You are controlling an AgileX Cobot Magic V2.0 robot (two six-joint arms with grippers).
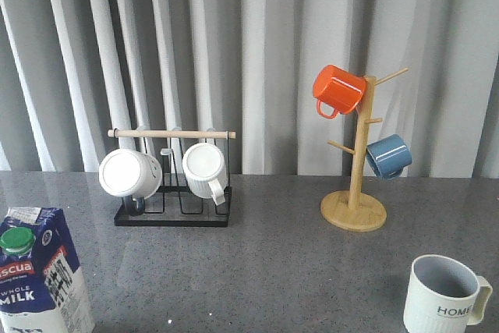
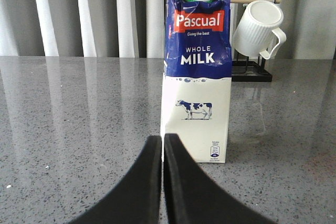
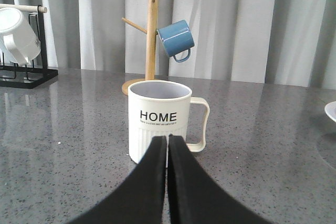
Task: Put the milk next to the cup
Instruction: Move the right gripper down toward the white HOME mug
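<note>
The milk point(image 1: 43, 278) is a blue-and-white carton with a green cap. It stands upright at the table's near left corner; in the left wrist view the milk point(image 2: 197, 72) stands just beyond my left gripper point(image 2: 162, 139), which is shut and empty. The cup point(image 1: 440, 295), a pale ribbed mug printed "HOME", stands at the near right. In the right wrist view the cup point(image 3: 160, 121) stands just beyond my right gripper point(image 3: 168, 140), also shut and empty. Neither gripper shows in the front view.
A black wire rack point(image 1: 173, 212) with a wooden bar holds two plain white mugs point(image 1: 204, 171) at the back left. A wooden mug tree point(image 1: 355, 210) at the back right carries an orange mug point(image 1: 337, 90) and a blue mug point(image 1: 388, 155). A white dish edge point(image 3: 331, 111) lies right of the cup.
</note>
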